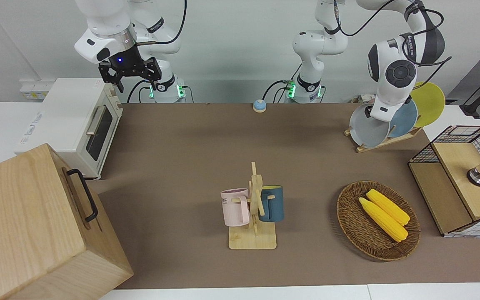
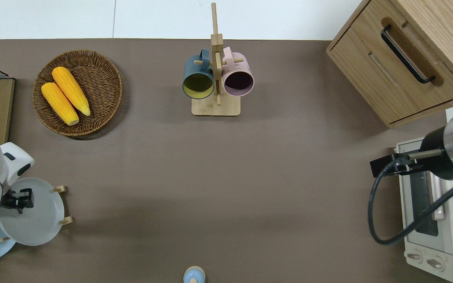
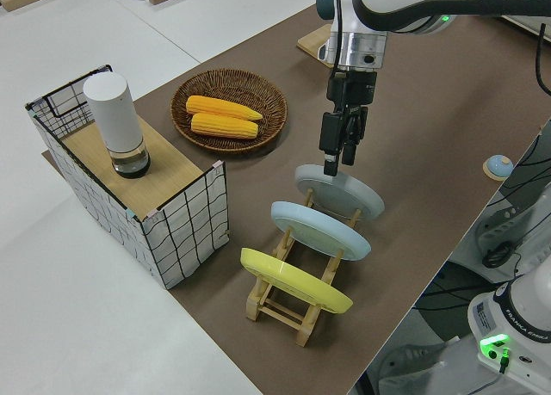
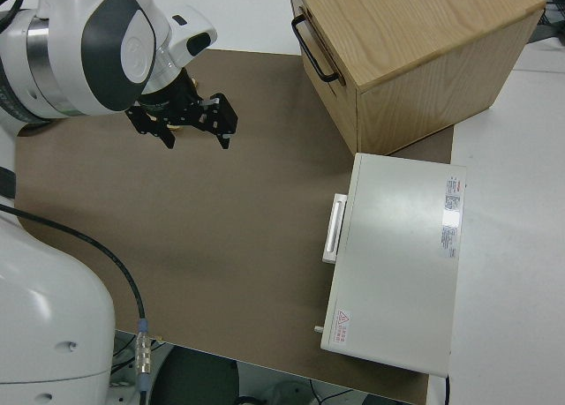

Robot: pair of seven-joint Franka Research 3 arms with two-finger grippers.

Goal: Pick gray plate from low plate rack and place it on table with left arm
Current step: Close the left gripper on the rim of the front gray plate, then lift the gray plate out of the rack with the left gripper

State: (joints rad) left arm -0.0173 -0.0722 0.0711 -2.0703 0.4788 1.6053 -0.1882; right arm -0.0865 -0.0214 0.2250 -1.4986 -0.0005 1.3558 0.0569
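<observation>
The gray plate [image 1: 367,127] leans on edge in the low plate rack [image 1: 383,143], in the slot toward the table's middle, at the left arm's end of the table [image 1: 181,146]. It also shows in the overhead view [image 2: 37,220] and the left side view [image 3: 349,193]. My left gripper [image 3: 336,164] points down at the plate's upper rim, fingers wide apart, with one fingertip at the rim. In the overhead view the left gripper [image 2: 18,198] is over the plate. In the front view its own wrist hides it. My right gripper [image 1: 129,75] is open and parked.
A sky-blue plate [image 1: 404,118] and a yellow plate [image 1: 429,100] stand in the same rack. A wicker basket [image 1: 345,216] holds two corn cobs. A mug tree [image 1: 253,208], wire crate [image 1: 456,179], toaster oven [image 1: 77,121], wooden cabinet [image 1: 27,225] and blue bell [image 1: 259,106] are also here.
</observation>
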